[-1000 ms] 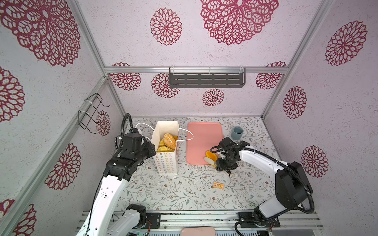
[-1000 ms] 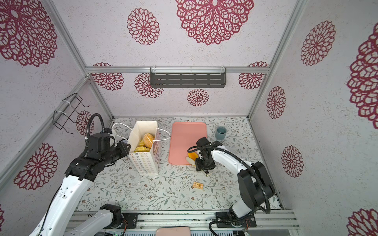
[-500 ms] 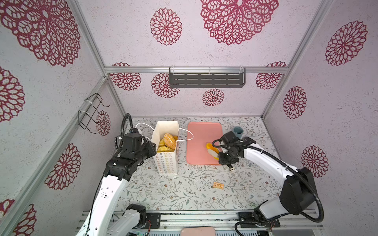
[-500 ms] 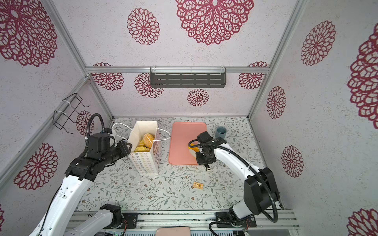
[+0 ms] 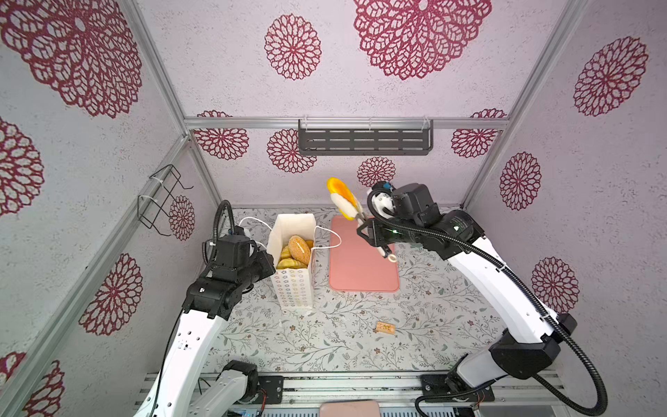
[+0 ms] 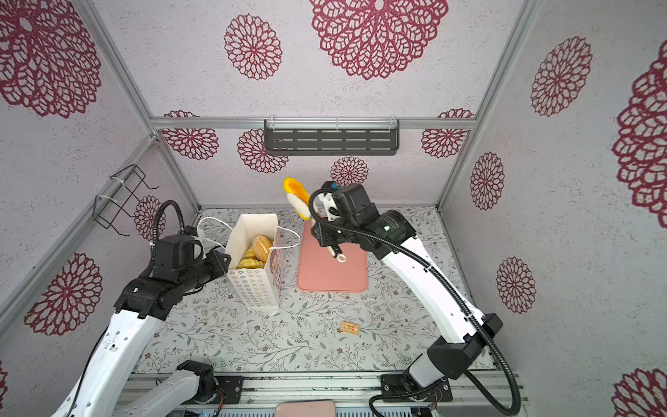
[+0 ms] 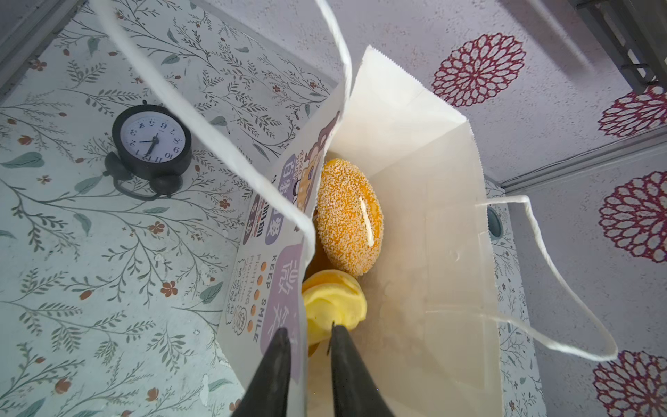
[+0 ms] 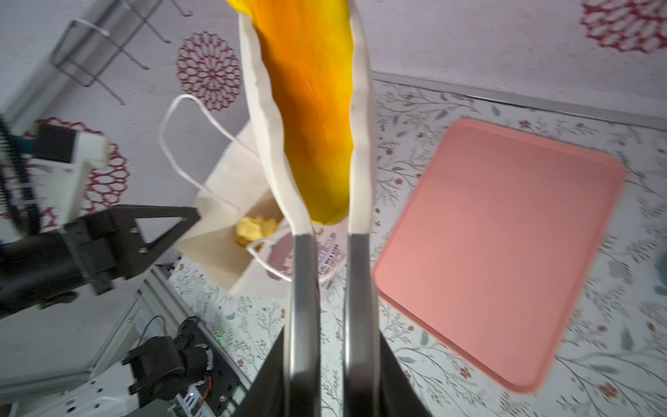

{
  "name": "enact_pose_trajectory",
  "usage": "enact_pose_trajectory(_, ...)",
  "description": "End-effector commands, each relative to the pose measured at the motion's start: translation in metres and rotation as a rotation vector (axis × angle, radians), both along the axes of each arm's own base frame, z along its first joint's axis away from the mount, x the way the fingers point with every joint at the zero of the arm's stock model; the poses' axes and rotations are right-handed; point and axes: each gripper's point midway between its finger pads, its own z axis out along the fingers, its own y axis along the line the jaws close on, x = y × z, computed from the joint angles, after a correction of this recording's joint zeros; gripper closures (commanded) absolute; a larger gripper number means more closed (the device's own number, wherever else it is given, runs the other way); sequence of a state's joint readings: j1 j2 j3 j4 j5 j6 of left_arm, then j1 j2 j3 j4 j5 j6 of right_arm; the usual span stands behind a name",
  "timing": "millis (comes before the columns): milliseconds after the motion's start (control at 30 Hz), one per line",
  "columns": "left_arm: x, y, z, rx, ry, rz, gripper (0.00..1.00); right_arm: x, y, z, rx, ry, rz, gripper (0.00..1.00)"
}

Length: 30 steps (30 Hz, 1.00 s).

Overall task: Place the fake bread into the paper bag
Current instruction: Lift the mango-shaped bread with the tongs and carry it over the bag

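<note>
One orange fake bread [image 5: 338, 186] [image 5: 344, 205] aloft in right gripper

One paper bag [image 5: 294, 289], one mat [image 5: 361, 267], one clock [image 7: 151, 139], one block [image 5: 385, 327]

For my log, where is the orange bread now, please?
In both top views the orange bread is aloft in the right gripper, right of the paper bag.

Enclosure walls [image 5: 361, 94], pale grey textured panels printed with crimson lace-flower medallions [image 5: 420, 32]; silver aluminium frame struts [image 5: 252, 123] along the corners and back; dark grey slotted metal shelf [image 5: 364, 141] on the back wall; black wire rack [image 5: 160, 202] on the left wall; bench [image 5: 325, 346] covered in white leaf-and-flower print; bright, even light.
</note>
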<state>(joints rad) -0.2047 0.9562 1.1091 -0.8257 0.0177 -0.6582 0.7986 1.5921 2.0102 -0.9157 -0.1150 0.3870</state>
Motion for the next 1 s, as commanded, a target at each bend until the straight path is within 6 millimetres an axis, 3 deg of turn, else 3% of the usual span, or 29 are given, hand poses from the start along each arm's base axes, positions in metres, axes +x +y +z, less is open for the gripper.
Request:
enact_pose_trajectory(0,0.0,0.001,0.013,-0.004,-0.032,0.0,0.77,-0.007,0.028,0.001,0.011,0.019,0.039,0.69)
enact_pose_trajectory(167,-0.005,0.004,0.013,0.009,-0.034,0.008,0.76,-0.016,0.058,-0.015,-0.013,0.05,0.094,0.68)
enact_pose_trajectory(367,-0.009,0.007,0.01,0.016,-0.033,0.016,0.74,-0.02,0.067,-0.025,-0.033,0.065,0.112,0.6)
enact_pose_trajectory(633,-0.011,0.008,0.014,0.013,-0.047,0.018,0.73,-0.02,0.068,-0.022,-0.026,0.056,0.113,0.49)
enact_pose_trajectory(833,-0.018,0.01,0.022,0.012,-0.065,0.02,0.72,-0.017,0.062,-0.016,-0.02,0.035,0.084,0.52)
enact_pose_trajectory(967,-0.026,0.016,0.029,0.029,-0.082,0.035,0.68,-0.012,0.044,-0.005,-0.027,-0.022,0.025,0.53)
